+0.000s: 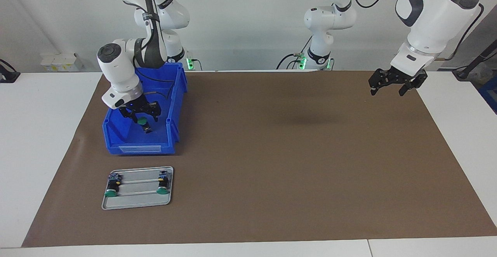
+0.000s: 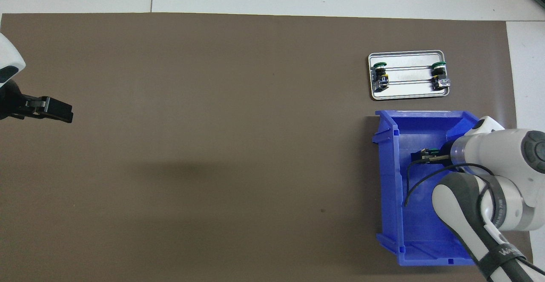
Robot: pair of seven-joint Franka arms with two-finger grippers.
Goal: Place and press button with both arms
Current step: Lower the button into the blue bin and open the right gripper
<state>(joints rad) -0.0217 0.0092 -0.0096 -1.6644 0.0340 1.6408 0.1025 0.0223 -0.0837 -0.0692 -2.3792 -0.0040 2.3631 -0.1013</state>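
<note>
The right gripper (image 1: 140,114) hung inside the blue bin (image 1: 116,138), its fingers spread apart, with a green-capped button (image 1: 143,122) directly under them. Whether the fingers touched the button could not be told from either view; it looked to be let go, lying or dropping on the bin floor rather than gripped. The bin sat at the right arm's end of the table, close to the robots.

Farther from the robots than the bin lay the grey tray (image 1: 136,204), with two more buttons (image 1: 112,191) on it — one at each end of its two rails.

The left gripper (image 1: 393,85) waited in the air over the mat's edge at the left arm's end, its fingers apart and holding nothing.

By my reading, the step in hand was releasing a button into the bin. To pick a button up well, the right gripper would want to drop straight down with the black body — not the flat cap — centred between the fingers, and close only once low enough to take the cylinder squarely. A tilted or cap-edge grip would likely let the small thing slip or twist. The cable (image 2: 411,182) trailing by the wrist should stay clear of the bin wall on the lift.
</note>
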